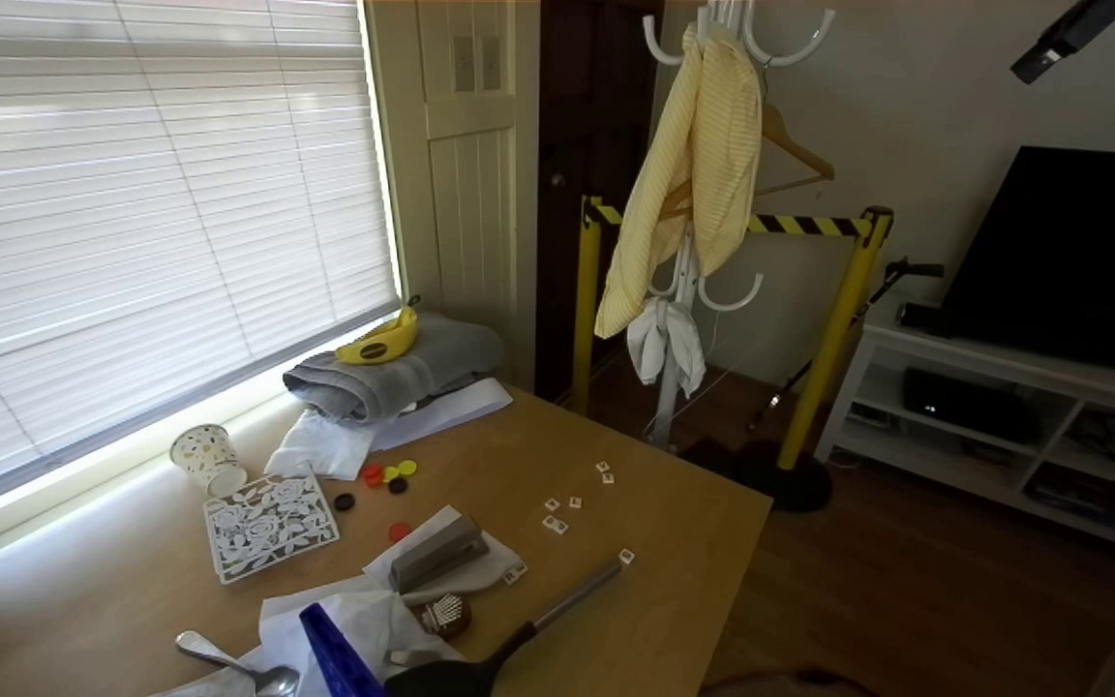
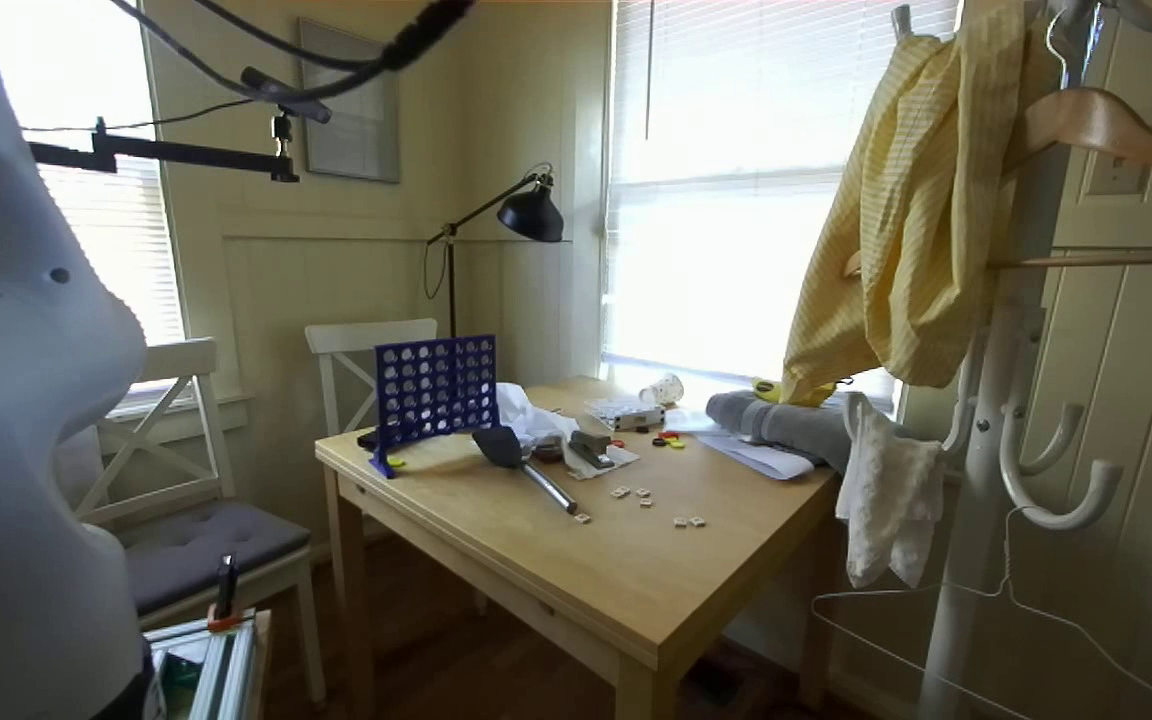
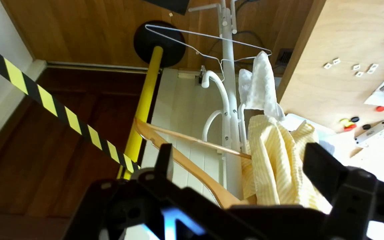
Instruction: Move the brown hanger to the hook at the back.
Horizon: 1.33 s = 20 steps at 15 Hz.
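As the wrist view shows me, the tool [image 3: 240, 156] has its two black fingers [image 3: 323, 166] spread well apart. Beyond them I see the brown hanger [image 3: 195, 166], its thin crossbar passing in front of the pole of a white coat rack [image 3: 228, 56]. It sits high on that rack and, as far as I can make out, its metal neck is caught on one of the upper hooks [image 1: 780, 61]. A yellow striped garment [image 1: 727, 126] hangs across part of it and hides that stretch in both exterior views. Lower down, a white cloth [image 2: 891, 490] and a wire hanger [image 2: 1008, 580] hang from lower hooks [image 2: 1101, 490]. Behind the rack, in an exterior view, black-and-yellow tape [image 1: 809, 226] runs to a yellow post [image 1: 830, 344]. Near all this stands the wooden surface [image 2: 656, 575], carrying a blue game grid [image 2: 458, 390], a black spatula [image 2: 546, 486], small white tiles [image 1: 575, 502], a tilted paper cup [image 1: 204, 457] and a folded grey towel [image 1: 446, 358] with a yellow banana-shaped pouch [image 1: 388, 339] on top. Farther out I notice a padded white chair [image 2: 211, 545], a black lamp [image 2: 533, 212] near the wall and, across the room, a dark television [image 1: 1075, 261].
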### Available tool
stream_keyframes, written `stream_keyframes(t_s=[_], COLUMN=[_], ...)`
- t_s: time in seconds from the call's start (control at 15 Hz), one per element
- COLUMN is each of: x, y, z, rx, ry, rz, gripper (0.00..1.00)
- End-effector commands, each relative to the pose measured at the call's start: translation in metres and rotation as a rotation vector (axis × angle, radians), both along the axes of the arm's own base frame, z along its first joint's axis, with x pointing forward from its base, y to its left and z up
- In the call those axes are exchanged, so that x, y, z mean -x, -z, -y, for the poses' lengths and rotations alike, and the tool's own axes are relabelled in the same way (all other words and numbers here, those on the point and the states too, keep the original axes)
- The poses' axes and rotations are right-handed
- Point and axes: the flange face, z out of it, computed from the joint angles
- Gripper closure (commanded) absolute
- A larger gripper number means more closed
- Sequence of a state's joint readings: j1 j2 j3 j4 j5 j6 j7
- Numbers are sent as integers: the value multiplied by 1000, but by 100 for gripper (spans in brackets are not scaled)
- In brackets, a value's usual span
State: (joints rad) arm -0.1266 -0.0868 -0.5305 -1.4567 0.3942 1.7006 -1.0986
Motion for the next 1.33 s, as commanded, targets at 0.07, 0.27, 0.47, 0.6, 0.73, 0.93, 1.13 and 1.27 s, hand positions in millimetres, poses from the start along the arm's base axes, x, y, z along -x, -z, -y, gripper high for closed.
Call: stream_keyframes(t_s=[0.07, 0.27, 0.47, 0.6, 0.73, 0.93, 1.13, 1.27], x=[-62, -84, -98, -91, -96, -103, -112, -126], y=[9, 24, 30, 35, 37, 38, 31, 31], z=[-3, -4, 1, -5, 0, 2, 4, 8], rx=[-2, -15, -17, -26, -20, -1, 91, 125], ry=[-248, -421, -515, -480, -485, -554, -646, -644], rz=[4, -27, -16, -25, -26, 7, 57, 96], gripper=[0, 0, 0, 0, 0, 0, 0, 0])
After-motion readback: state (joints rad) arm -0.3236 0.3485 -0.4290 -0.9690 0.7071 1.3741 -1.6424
